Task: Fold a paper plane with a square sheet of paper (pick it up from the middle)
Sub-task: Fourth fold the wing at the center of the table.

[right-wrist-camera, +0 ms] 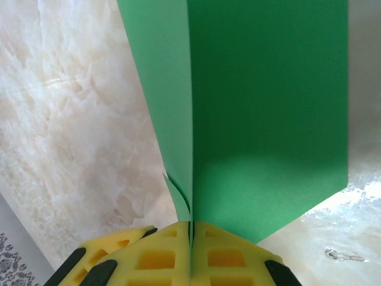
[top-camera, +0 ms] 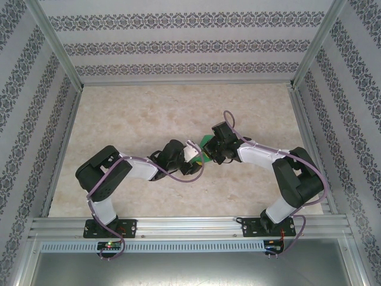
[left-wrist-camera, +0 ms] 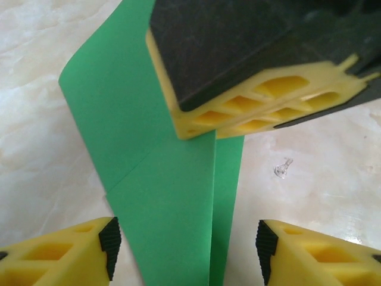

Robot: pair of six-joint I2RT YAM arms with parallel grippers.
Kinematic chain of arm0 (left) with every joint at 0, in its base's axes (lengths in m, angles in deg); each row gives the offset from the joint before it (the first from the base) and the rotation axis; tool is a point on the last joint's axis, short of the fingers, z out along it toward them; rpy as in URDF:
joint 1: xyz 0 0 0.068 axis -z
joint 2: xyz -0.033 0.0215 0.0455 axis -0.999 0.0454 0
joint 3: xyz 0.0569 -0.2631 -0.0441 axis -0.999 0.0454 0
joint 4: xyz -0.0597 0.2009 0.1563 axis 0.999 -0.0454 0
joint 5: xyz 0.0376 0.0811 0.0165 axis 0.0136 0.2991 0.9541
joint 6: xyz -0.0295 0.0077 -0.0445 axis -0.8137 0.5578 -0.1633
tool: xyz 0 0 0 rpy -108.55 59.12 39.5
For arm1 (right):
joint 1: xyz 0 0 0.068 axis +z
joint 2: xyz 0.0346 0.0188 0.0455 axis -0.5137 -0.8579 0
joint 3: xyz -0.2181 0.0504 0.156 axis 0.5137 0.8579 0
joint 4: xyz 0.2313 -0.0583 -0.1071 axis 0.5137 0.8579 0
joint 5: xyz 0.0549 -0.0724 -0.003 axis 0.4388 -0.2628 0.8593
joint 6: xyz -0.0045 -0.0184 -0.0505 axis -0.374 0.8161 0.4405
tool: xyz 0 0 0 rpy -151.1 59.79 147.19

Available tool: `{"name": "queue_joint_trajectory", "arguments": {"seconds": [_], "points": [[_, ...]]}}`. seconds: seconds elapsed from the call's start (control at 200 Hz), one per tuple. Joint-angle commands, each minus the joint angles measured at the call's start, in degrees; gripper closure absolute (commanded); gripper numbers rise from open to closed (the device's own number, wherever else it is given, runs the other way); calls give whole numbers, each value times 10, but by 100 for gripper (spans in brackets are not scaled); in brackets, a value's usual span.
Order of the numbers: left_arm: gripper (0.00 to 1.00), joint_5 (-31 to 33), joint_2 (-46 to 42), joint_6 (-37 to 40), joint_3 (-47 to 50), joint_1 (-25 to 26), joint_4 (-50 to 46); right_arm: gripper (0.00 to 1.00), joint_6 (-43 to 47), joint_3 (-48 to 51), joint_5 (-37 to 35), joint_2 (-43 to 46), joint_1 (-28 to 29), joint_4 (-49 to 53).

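Centrally, the sheet of paper (top-camera: 205, 142), bright green and folded lengthwise, is held between the two grippers over the middle of the marbled table (top-camera: 131, 113). From the right wrist, the sheet (right-wrist-camera: 268, 107) shows a straight crease running away from the fingers, with a broad, darker flap on one side and a paler, narrower flap on the other. A small curl of paper stands just beside the crease near the fingertips. From the left wrist, the sheet (left-wrist-camera: 166, 202) carries a diagonal crease across its wider flap and a straight layered edge along its length. The right gripper (right-wrist-camera: 191, 229) is pressed together on the crease, pinching the sheet at one end; seen from the left wrist, its yellow fingers (left-wrist-camera: 262, 110) close over the far end of the paper. The left gripper (left-wrist-camera: 186, 244) straddles the near end of the sheet with its jaws spread: one black pad (left-wrist-camera: 110, 241) is just beside the paper's edge, the other stands apart from it. Whether the sheet touches the table cannot be told. Near the sheet, on the table, lies a small clear speck (left-wrist-camera: 283, 168). Well apart from the sheet, patterned walls (top-camera: 178, 44) and an aluminium frame (top-camera: 178, 225) enclose the table.
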Motion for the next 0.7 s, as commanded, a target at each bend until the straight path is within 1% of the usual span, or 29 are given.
{"name": "queue_joint_trajectory", "arguments": {"seconds": [0.0,0.09,0.185,0.26,0.34,0.42,0.515,0.61,0.699], "points": [[42,-18,11,22,-1,7,44,96,-11,-18,14,-10,-6,12],[50,-20,15,21,-3,7,45,95,-13,-21,21,-12,-7,13],[55,-18,21,20,-3,7,47,93,-19,-21,28,-12,-9,11],[60,-14,24,19,-4,7,49,91,-18,-23,28,-9,-8,16],[65,-6,26,14,-6,7,49,88,-17,-24,31,-9,-9,18],[72,0,26,8,-5,7,52,84,-16,-26,34,-7,-9,20],[78,3,27,1,-4,6,53,74,-7,-29,34,-3,-14,30],[80,4,28,-8,-1,5,53,62,10,-32,29,6,-19,44],[81,1,28,-18,0,3,53,50,43,-35,25,19,-29,60]]}}
